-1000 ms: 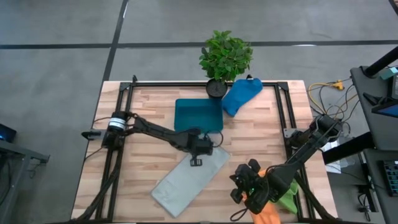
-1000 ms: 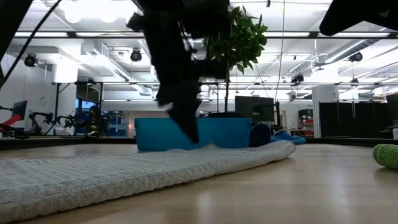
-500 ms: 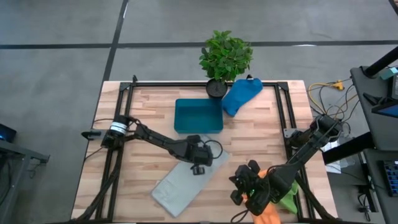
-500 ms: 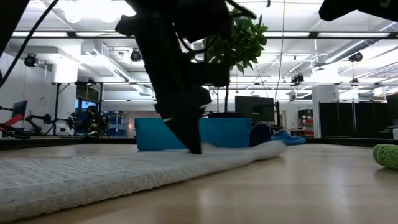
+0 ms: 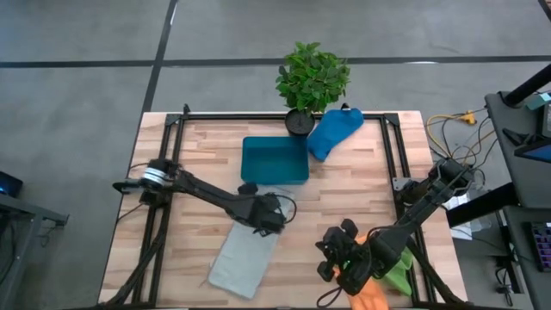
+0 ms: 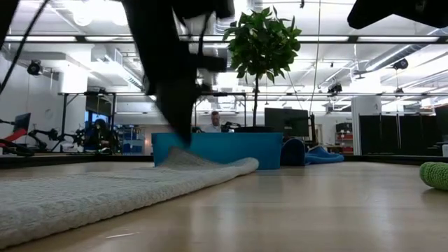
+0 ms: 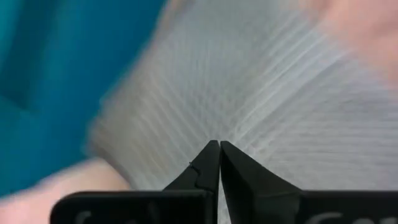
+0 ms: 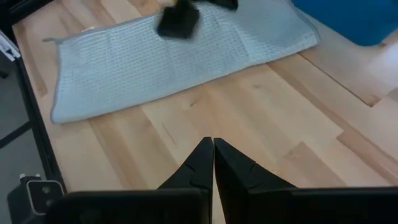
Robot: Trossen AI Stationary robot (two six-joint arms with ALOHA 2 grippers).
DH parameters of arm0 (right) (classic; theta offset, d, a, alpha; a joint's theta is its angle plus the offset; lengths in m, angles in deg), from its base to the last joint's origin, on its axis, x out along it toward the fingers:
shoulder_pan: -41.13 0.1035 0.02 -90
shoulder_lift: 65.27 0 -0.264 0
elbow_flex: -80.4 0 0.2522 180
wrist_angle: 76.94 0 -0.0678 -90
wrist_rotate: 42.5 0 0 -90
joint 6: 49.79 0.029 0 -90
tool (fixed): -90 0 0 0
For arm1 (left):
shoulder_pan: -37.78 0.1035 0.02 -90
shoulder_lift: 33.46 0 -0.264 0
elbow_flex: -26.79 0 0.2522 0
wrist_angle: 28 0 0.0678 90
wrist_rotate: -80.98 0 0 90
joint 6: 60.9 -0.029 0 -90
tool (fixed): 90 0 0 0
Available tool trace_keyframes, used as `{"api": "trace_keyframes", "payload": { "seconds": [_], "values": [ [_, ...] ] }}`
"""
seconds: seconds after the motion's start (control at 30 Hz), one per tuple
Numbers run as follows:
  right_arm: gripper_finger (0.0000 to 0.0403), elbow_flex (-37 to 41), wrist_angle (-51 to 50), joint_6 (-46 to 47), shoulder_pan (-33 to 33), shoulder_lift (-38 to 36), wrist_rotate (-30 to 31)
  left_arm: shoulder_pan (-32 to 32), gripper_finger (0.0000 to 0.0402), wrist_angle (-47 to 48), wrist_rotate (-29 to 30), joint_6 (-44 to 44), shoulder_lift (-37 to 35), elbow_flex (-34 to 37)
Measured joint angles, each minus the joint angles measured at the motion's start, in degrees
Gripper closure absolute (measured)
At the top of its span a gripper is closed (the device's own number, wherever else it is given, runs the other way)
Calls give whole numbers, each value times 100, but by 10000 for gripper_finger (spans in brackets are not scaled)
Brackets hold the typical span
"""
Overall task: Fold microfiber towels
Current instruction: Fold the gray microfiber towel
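**Mia:** How many things are on the worktop?

**Ben:** One worktop, two arms, four towels, one tray, one plant. The grey-white towel is the biggest cloth. It lies flat near the front edge, on the left half. The blue towel sits bunched at the back, just beside the plant. The blue tray is in front of the plant.

**Mia:** And the other two towels?

**Ben:** The green towel and the orange towel are at the front right corner. The right arm covers most of them, and the orange one is cut off by the picture's edge.

**Mia:** Where is there room?

**Ben:** The left back part is bare wood, and so is the middle right.

**Mia:** What about the hands?

**Ben:** The left hand is pressed together on the back end of the grey-white towel, near the tray. It pinches the cloth. The right hand is pressed together too, holding nothing, above bare wood beside that towel.
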Motion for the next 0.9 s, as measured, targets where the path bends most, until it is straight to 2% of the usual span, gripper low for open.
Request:
{"api": "trace_keyframes", "payload": {
  "seconds": [0.07, 0.13, 0.27, 0.33, 0.4, 0.57, 0.9],
  "values": [
    [394, 4, 0, -10, -17, 2, 0, -75, 402, -60, -184, -909, -289, 40],
    [394, 4, 3, -14, -17, 2, 0, -199, 401, -70, -716, -1732, -411, 160],
    [394, 4, 2, -44, -14, 4, 0, -562, 402, -285, -2614, -2794, -756, 589],
    [394, 7, 4, -38, -15, 4, 0, -772, 401, -469, -3318, -3028, -821, 846],
    [394, 7, 7, -38, -17, 4, 1, -1002, 402, -564, -3460, -3137, -776, 1083],
    [394, 9, 9, -14, -17, 4, 7, -1248, 402, -1541, -3889, -3089, -681, 1328],
    [394, -22, 56, 5, -14, 6, -50, -959, 402, -3281, -3725, -2056, -103, 1265]
  ]
}}
